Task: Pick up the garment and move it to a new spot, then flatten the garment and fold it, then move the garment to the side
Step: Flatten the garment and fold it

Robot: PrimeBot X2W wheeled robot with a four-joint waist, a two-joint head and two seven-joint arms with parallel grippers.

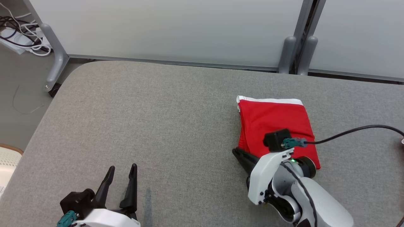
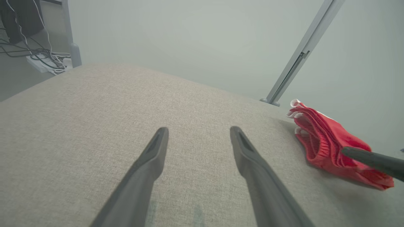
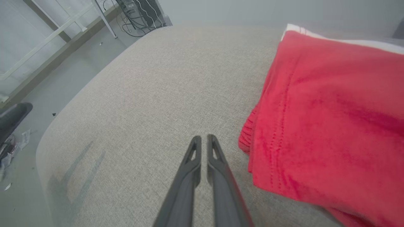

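Right jaws are sitting closed, empty, beside the folded red fabric garment [image 1: 274, 123] (left jaws hanging open); moving it aside is likely beginning, needing a push.

Looks like an office or lab around me: frosted partition panels [image 1: 170, 28] on grey metal legs [image 1: 55, 60], power strip [image 1: 14, 39] with tangled cables [image 1: 12, 22] on the floor [image 1: 22, 94], fabric-covered bench [image 1: 157, 119].

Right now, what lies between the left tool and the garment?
Head view: bare grey surface from left tool to garment, save the shut right tool by it.
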